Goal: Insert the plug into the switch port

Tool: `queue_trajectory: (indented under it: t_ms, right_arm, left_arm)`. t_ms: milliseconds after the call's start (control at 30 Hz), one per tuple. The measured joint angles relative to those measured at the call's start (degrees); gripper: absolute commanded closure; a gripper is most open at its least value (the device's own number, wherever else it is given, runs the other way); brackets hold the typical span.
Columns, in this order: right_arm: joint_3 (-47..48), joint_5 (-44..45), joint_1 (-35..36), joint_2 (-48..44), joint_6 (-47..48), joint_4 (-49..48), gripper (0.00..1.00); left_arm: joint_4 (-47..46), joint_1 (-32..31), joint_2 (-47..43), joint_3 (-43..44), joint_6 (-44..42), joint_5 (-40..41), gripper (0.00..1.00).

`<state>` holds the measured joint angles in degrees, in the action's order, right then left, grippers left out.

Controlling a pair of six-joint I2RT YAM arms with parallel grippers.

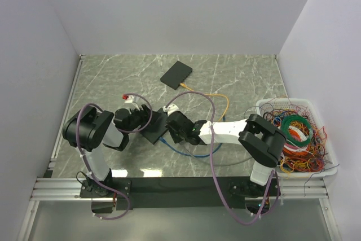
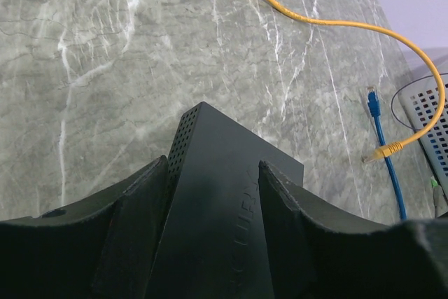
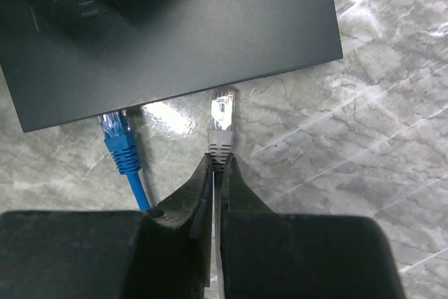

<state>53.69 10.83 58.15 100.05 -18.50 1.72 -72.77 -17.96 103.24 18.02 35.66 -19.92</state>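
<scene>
Inspected bench (image 1: 242, 77): grey-green marbled top, white veins. Found flat black box (image 1: 176, 74) lying at far centre. Traced yellow cable (image 2: 336, 23) from box's near corner, looping rightward across surface. Noted black switch (image 3: 175, 26) near centre, blue cable (image 3: 126, 155) plug just beside its edge. Logged white basket (image 1: 285, 100) of tangled coloured wires at right edge.

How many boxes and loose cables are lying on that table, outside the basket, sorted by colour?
Black boxes: 2
Yellow cable: 1
Blue cable: 1
Grey cable: 1
Total: 5
</scene>
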Motion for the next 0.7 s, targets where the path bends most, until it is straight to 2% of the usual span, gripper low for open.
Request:
queue_trajectory:
  t_ms: [700]
  right_arm:
    - [1.60,1.16,0.00,-0.55,0.59,3.67,1.00]
  left_arm:
    - [0.24,0.04,1.36,1.16,-0.09,-1.95,0.45]
